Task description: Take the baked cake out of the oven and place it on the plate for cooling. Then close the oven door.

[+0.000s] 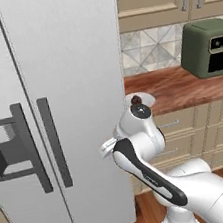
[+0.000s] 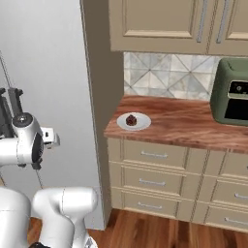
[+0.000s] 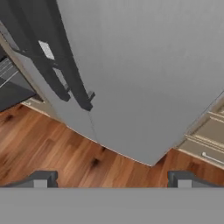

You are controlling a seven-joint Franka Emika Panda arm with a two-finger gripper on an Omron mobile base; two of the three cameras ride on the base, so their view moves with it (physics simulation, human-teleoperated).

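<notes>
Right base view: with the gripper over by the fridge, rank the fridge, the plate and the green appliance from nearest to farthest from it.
1. Fridge, on the left, right by the open gripper.
2. Plate, at the counter's left end, with the cake on it.
3. Green appliance, at the far right of the counter.

Matt grey fridge (image 1: 70,89); glossy wood counter (image 2: 193,123); polished plank floor (image 3: 52,157); patterned tile backsplash (image 2: 164,72).
</notes>
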